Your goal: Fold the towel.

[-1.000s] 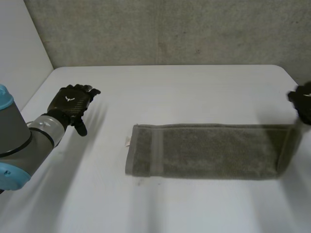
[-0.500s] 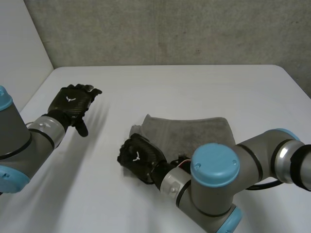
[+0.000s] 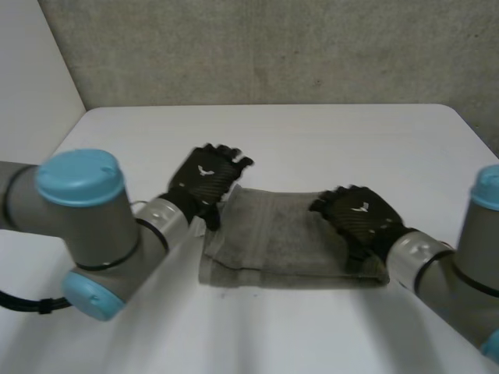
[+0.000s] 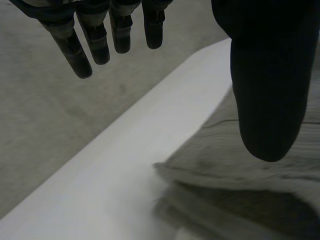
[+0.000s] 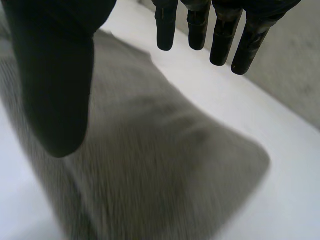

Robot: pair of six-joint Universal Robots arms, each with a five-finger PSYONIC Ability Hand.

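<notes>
Two open, empty hands, left hand [image 3: 204, 178] at left end of folded towel [image 3: 273, 231], right hand [image 3: 360, 216] over right end

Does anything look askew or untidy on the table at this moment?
Yes. The folded grey terry towel is uneven at its end beside the left robot hand: the lower layer sticks out past the upper one.
</notes>
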